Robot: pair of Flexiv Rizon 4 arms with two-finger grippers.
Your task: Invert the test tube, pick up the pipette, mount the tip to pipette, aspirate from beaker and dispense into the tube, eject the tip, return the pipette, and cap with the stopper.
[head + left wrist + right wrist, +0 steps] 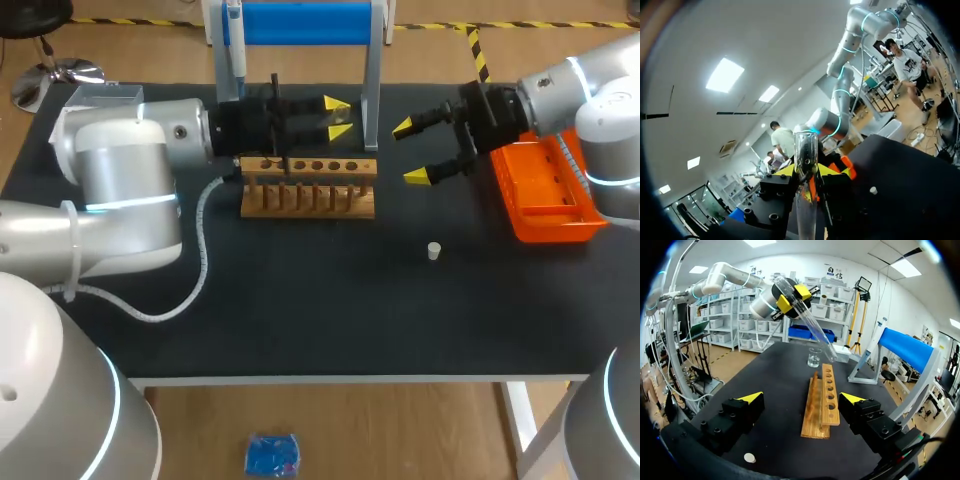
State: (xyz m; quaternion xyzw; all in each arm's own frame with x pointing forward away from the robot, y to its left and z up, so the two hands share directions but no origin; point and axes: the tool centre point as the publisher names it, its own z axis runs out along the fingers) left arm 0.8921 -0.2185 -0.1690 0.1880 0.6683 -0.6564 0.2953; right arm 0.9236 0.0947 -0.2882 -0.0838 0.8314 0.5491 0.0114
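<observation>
My left gripper (338, 116) hangs over the far side of the wooden tube rack (308, 185), shut on a clear test tube (807, 320). The tube is tilted, its lower end slanting down toward the rack (822, 400) and the small glass beaker (814, 357) behind it. In the left wrist view the tube (806, 150) stands between the yellow fingertips. My right gripper (410, 152) is open and empty, right of the rack, and faces along it (802, 398). The pipette (232, 40) hangs on the blue stand (300, 22). A white stopper (434, 251) lies on the mat.
An orange tip box (545, 190) sits at the right edge of the table under my right arm. The blue stand's grey frame rises just behind the rack. The stopper (749, 457) lies below my right gripper's finger.
</observation>
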